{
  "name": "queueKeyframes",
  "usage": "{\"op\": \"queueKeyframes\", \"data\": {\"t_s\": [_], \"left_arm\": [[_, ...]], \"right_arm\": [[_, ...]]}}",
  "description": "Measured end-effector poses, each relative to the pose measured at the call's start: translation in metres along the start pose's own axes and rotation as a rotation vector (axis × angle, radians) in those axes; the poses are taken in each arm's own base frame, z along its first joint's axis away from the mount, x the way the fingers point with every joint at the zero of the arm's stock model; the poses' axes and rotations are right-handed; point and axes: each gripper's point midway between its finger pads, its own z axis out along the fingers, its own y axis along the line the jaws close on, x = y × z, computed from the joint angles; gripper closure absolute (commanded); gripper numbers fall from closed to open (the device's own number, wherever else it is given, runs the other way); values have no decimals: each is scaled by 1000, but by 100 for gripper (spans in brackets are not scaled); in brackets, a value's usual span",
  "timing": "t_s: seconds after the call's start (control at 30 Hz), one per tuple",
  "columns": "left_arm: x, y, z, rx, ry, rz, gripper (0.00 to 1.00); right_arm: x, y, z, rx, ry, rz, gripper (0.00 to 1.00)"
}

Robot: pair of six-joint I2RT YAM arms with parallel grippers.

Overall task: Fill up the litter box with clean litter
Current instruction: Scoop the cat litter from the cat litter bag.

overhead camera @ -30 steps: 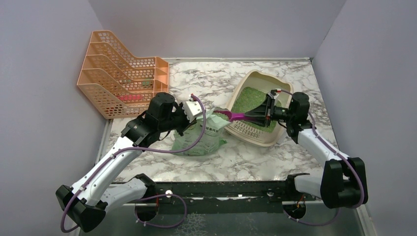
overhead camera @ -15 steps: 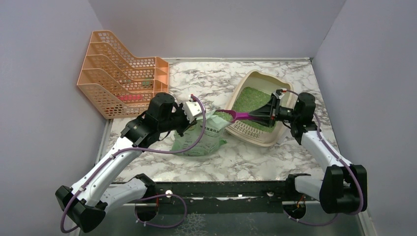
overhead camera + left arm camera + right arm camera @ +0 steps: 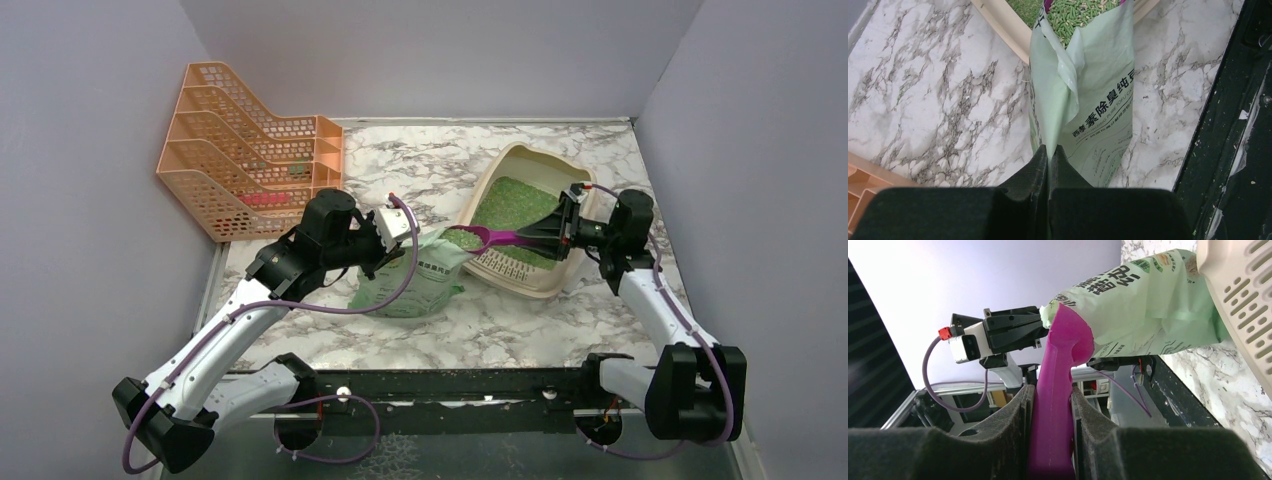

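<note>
Litter box (image 3: 500,264) first: we see a beige tray on the marble table (image 3: 420,160), right of the middle in the top view. It has a slotted lip at its lower left end. Clean litter (image 3: 515,205), small green bits, covers its floor.

Now the writing. The soft green bag (image 3: 1098,125) has big dark Chinese signs down its side, 素除臭纯. Tiny letters beside them look like PURE TOFU. The other print is too small for us to read.

In the left wrist view the bag's mouth is open at the top of the frame and full of green bits. The left gripper (image 3: 1049,150) has its jaws pressed together on the bag's near edge, at the bottom middle of that frame. The litter box peeks out past the bag at the top edge, so the bag stands between these jaws and the box.

The right gripper (image 3: 1052,392) pinches the handle of the magenta scoop (image 3: 1063,340) between its two jaws. In the top view this gripper hangs over the right side of the litter box. The scoop reaches left across the slotted lip, and its bowl sits at the bag's mouth with green bits in it.

An orange mesh rack (image 3: 250,160) stands in the upper left of the top view, well apart from the box.
</note>
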Motion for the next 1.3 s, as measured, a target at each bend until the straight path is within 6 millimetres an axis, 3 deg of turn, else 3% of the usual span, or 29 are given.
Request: {"op": "queueKeyframes", "data": {"t_s": [0.17,0.4,1.3], "left_arm": [[0,0,0,2,-1,0,100],[1,1,0,-4,4,-7,100],[2,1,-2,-4,14,-11,100]], "right_arm": [[-1,5,-2,9,-3,-1,99],[-13,36,-7,25,-49,-91,99],[-11,29,-11,49,-68,-88,99]]}}
